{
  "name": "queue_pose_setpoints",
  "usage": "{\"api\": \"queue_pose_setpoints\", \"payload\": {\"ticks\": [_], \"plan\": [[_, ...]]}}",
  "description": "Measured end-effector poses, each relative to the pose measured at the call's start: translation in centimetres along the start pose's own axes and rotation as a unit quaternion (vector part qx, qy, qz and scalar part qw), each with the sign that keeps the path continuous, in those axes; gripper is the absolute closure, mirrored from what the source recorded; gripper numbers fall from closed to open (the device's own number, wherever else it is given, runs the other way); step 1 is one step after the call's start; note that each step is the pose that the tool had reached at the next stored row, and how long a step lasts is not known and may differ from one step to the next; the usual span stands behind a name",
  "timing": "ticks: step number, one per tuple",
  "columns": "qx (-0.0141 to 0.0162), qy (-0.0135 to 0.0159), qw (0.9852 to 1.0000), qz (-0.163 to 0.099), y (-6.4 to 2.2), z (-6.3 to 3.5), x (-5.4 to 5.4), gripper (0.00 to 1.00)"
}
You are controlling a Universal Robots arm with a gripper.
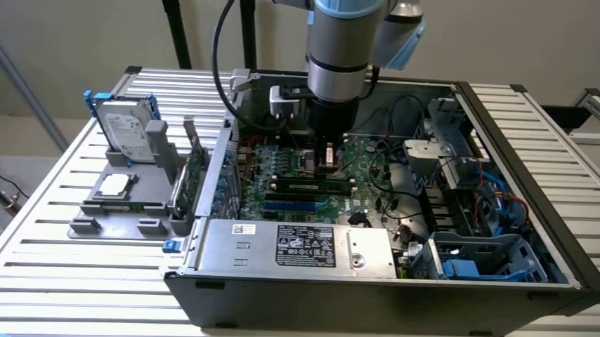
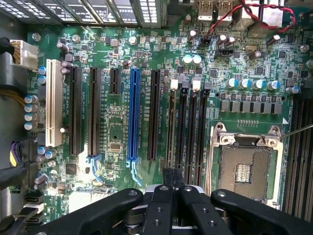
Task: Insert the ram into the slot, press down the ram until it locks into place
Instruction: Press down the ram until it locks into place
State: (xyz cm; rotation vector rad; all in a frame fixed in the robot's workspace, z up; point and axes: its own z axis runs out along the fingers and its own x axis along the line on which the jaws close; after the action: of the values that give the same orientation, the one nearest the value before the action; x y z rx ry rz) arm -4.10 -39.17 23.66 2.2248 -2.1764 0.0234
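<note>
the open case (image 1: pixel 525 232) sits on a slatted table (image 1: pixel 56 232), and i hang down into it over the board (image 2: pixel 117 132). 4 black memory sockets lie side by side next to the cpu socket (image 2: pixel 244 169). the ram (image 1: pixel 310 184) looks to stand on edge in the slot (image 2: pixel 170 132), the 1 of those 4 closest to the blue socket (image 2: pixel 133 112). its long axis runs across the exterior view, left to right. my claw (image 1: pixel 328 163) is just above it, toward the exterior view's right end of the stick, in line with the slot. the fingertips (image 2: pixel 167 178) are drawn together with nothing that i can make out between them. whether they touch the ram's top edge, i cannot tell.
</note>
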Motion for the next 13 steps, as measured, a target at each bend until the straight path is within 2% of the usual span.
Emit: {"api": "queue_pose_setpoints", "payload": {"ticks": [13], "plan": [[-0.0002, 0.001, 1.0, 0.002, 0.03, 1.01, -0.02, 0.89]]}}
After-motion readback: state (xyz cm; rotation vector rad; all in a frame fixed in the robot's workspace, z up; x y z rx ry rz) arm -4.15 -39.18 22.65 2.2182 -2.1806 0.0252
